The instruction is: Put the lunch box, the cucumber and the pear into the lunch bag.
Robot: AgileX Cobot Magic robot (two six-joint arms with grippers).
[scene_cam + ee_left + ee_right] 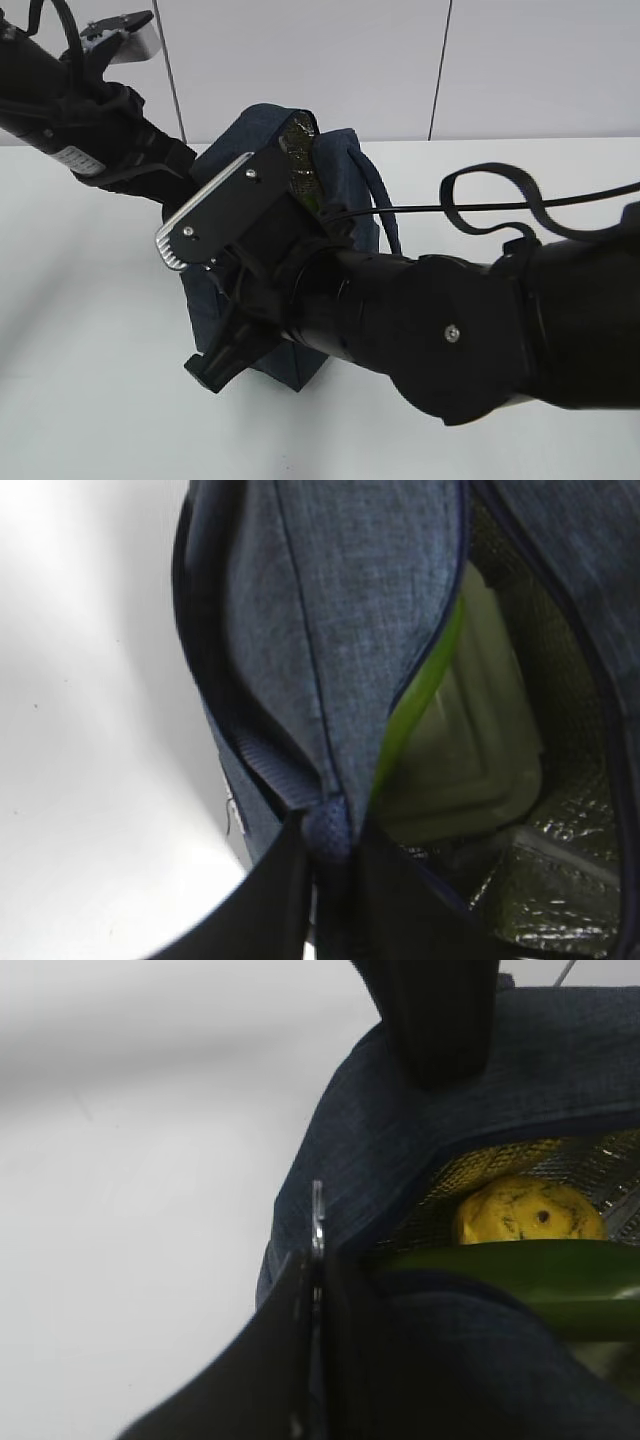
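Note:
The navy lunch bag point(340, 185) stands mid-table, largely hidden by my right arm. In the left wrist view my left gripper point(328, 845) is shut on a fabric tab point(326, 825) at one end of the bag's zipper. The open slit shows the lunch box point(470, 745) with its pale green lid on the silver lining. In the right wrist view my right gripper point(318, 1290) is shut on the silver ring pull point(317, 1222). The yellow pear point(530, 1215) and the green cucumber point(510, 1272) lie inside the bag point(400, 1140). In the exterior view the right gripper point(213, 372) is at the bag's near end.
The white table point(90, 380) surrounds the bag. My left arm point(110, 130) comes in from the upper left; its fingertips are hidden behind the right wrist plate point(205, 208). A black cable loop point(490, 200) hangs above the right arm. A black finger point(435, 1020) shows at the bag's far end.

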